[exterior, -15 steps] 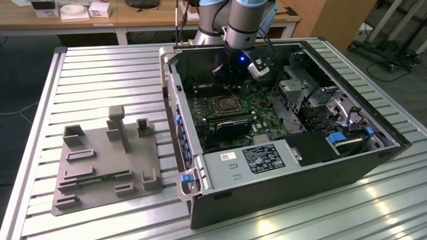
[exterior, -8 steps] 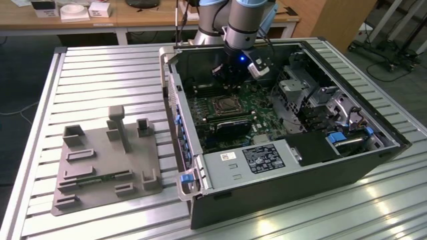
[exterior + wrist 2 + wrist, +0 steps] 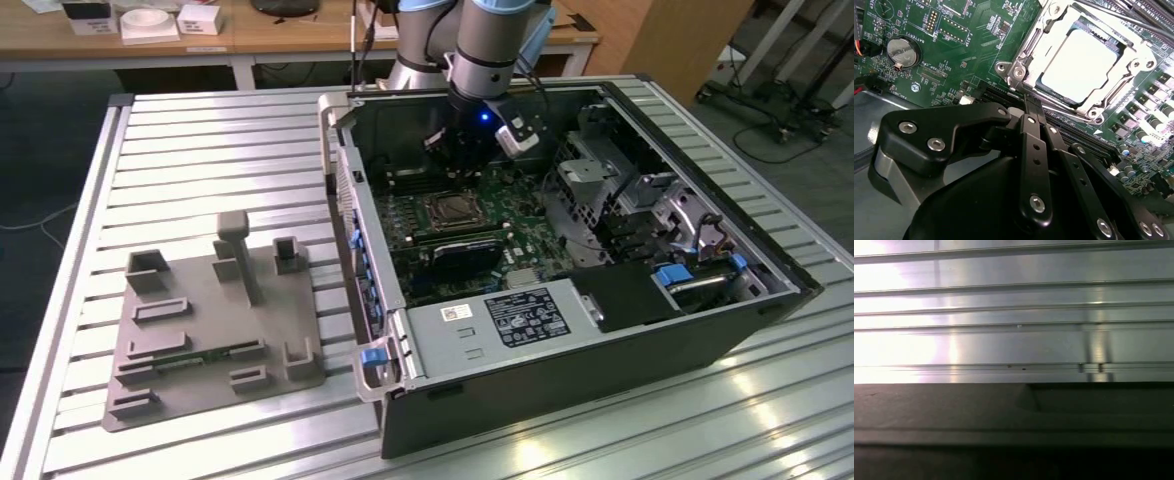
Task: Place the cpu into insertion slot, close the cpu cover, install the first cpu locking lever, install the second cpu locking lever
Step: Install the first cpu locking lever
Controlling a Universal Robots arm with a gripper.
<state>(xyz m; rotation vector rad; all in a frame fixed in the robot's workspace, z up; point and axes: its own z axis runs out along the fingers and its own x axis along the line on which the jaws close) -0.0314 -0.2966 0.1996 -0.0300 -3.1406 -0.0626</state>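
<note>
One gripper (image 3: 1033, 105) hovering just beside insertion slot (image 3: 451, 210), jaws pressing together (pinching nothing). One cpu (image 3: 1081, 65) sitting in insertion slot, one cpu cover (image 3: 1026, 47) lying over it.

A grey fixture plate (image 3: 200, 305) lies beside the computer case (image 3: 601, 375).

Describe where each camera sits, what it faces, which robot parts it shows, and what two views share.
Exterior view: off the arm, high up, looking down on the table, open case and arm.
Second wrist view: on the arm, looking past the pincer at the cpu on the board.
First wrist view: on the arm, facing the table's slats.
Shared: exterior and second wrist views both show pincer and cpu.
</note>
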